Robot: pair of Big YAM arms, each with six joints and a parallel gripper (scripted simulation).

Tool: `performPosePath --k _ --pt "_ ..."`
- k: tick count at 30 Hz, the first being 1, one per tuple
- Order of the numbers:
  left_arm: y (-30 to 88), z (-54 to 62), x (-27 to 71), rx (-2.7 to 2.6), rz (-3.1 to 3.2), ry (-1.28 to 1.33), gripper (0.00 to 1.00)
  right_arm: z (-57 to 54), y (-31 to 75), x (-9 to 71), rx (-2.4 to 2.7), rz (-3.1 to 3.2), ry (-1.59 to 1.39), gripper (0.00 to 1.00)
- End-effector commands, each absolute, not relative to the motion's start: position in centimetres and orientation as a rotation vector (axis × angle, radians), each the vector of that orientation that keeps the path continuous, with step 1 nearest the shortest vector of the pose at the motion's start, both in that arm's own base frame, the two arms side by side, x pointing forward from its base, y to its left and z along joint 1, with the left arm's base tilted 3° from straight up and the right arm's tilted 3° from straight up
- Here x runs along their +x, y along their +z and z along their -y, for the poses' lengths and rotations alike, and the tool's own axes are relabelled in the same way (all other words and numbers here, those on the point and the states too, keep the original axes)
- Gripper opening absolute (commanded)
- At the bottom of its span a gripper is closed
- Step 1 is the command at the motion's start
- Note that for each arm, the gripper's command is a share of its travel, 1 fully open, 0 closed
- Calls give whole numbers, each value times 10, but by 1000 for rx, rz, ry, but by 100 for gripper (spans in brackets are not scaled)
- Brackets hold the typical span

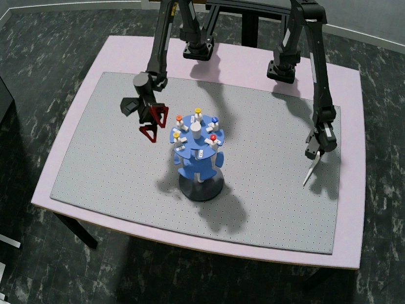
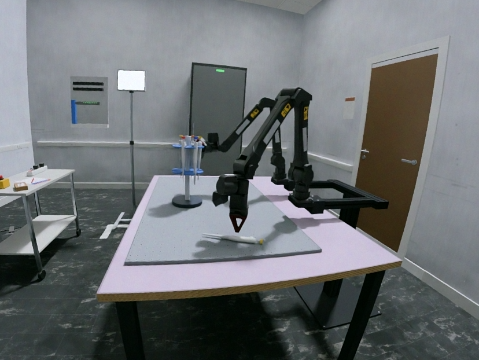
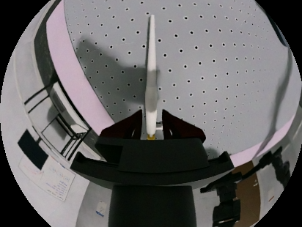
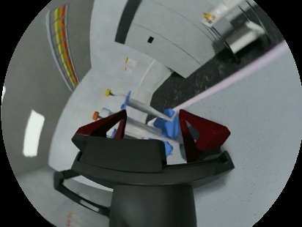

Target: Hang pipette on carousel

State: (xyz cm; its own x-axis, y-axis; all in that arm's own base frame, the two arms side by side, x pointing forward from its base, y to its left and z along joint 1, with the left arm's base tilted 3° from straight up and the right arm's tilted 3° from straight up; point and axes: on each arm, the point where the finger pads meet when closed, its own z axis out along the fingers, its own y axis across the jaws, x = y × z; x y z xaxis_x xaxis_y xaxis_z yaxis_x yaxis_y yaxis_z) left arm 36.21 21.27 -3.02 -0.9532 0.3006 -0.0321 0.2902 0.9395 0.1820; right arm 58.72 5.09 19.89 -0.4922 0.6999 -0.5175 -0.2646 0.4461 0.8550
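"Top?"
"Pipette [image 1: 311, 170] [image 2: 240, 238] [image 3: 151, 88] was seen on pegboard [image 1: 114, 163] [image 2: 166, 250] [image 3: 220, 91] [image 4: 256, 128], partly covered by left gripper [image 1: 316, 156] [image 2: 237, 231] [image 3: 152, 113]."
"Exterior?"
"Pipette was seen below fingertips."
"Left wrist?"
"Narrow opening, nothing gripped."
"Right wrist?"
"Right gripper [image 1: 159, 134] [image 2: 202, 140] [image 4: 153, 110] was opened wide, carousel [image 1: 199, 143] [image 2: 187, 170] [image 4: 172, 126] seen ahead."

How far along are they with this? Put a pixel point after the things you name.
Already done: the left gripper [image 1: 317, 156] [image 2: 237, 231] [image 3: 152, 113] is open around the loose pipette [image 1: 311, 170] [image 2: 240, 239] [image 3: 151, 95], which lies on the board.
In hand: nothing gripped; the right gripper [image 1: 158, 134] [image 2: 203, 140] [image 4: 152, 112] is open beside the carousel [image 1: 196, 171] [image 2: 177, 171] [image 4: 166, 126].
Left: grasping the pipette, checking its volume, hanging it in the matching place.
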Motion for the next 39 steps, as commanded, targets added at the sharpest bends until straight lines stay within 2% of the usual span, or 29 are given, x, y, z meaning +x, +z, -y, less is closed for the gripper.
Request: performPosePath --k 1,14,34,39 --pt "-22 -218 374 482 -3005 296 32 -64 154 575 650 -1626 1480 86" --pt "-22 -218 374 482 -3005 296 32 -123 102 508 766 -1713 1700 86" --pt "-45 -225 373 484 -3014 287 32 -139 135 542 688 -1669 1688 86" --pt "-53 -226 373 484 -3014 286 32 -140 139 542 694 -1674 1687 80"
